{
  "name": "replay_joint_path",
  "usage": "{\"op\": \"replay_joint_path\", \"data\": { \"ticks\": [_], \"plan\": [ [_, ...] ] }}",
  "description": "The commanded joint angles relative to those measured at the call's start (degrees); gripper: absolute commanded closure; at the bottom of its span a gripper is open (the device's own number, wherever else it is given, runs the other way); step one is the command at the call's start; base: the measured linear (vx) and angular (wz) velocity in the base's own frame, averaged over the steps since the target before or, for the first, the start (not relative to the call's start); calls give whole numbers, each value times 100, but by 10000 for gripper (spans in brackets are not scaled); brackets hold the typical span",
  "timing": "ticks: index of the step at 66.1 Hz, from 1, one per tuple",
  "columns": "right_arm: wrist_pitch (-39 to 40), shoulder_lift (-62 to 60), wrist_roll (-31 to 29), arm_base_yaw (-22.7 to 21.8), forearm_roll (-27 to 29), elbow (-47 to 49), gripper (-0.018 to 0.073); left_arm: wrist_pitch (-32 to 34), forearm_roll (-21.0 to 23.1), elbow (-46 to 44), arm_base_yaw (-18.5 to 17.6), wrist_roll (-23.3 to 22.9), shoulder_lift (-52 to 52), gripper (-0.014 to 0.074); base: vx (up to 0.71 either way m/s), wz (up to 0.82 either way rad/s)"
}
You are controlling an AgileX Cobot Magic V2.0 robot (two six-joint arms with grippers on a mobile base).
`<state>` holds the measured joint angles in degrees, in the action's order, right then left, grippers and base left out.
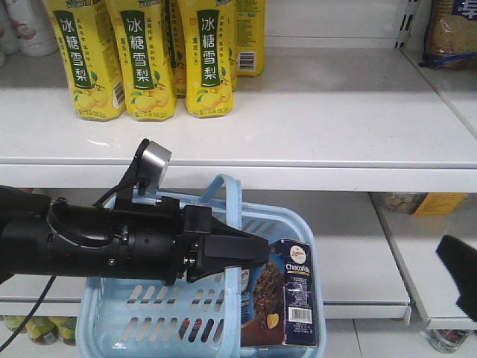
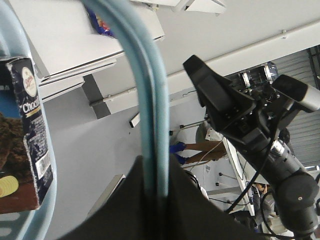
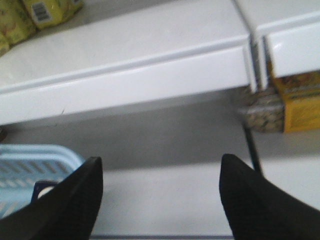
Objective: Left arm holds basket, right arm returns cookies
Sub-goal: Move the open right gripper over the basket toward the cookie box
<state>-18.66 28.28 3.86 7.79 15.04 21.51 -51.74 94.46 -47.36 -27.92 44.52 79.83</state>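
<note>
Mostly white shelving (image 1: 335,112), yellow bottles (image 1: 149,60) above, basket (image 1: 292,217) below

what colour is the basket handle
Pale blue basket handle, clearest in the left wrist view.

The left arm (image 1: 82,246) reaches in level from 9 o'clock toward 3 o'clock in the front view. A small black camera (image 1: 155,160) stands on its wrist at 12 o'clock, and the left gripper (image 1: 253,253) is closed on the handle of the basket (image 1: 287,215). The right arm (image 2: 280,170) is off at 3 o'clock of the left one, with only its dark tip showing at the front view's 4 o'clock edge. The right gripper (image 3: 160,195) is spread wide and grips nothing, its two black fingers (image 3: 75,200) at 7 and 5 o'clock of its own view.
</note>
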Motion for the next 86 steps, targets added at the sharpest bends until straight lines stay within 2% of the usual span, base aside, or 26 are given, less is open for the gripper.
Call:
{"op": "replay_joint_path", "data": {
  "ticks": [1,8,19,29,48,70,86],
  "plan": [
    [224,406,-63,396,319,207,85,-149,557,-229,3,104,-191,599,0,0],
    [192,820,-63,862,641,253,85,-149,557,-229,3,104,-191,599,0,0],
    [-70,1622,-63,1619,838,703,85,-149,557,-229,3,104,-191,599,0,0],
    [-145,2362,-57,2034,1004,1238,87,-149,557,-229,3,104,-191,599,0,0],
    [-365,3390,-131,2028,1731,1605,87,-149,557,-229,3,104,-191,599,0,0],
    [-480,3742,-1310,2028,2717,1605,87,-149,557,-229,3,104,-191,599,0,0],
    [-480,4020,-1738,2028,3097,1605,87,-149,557,-229,3,104,-191,599,0,0]
  ]
}}
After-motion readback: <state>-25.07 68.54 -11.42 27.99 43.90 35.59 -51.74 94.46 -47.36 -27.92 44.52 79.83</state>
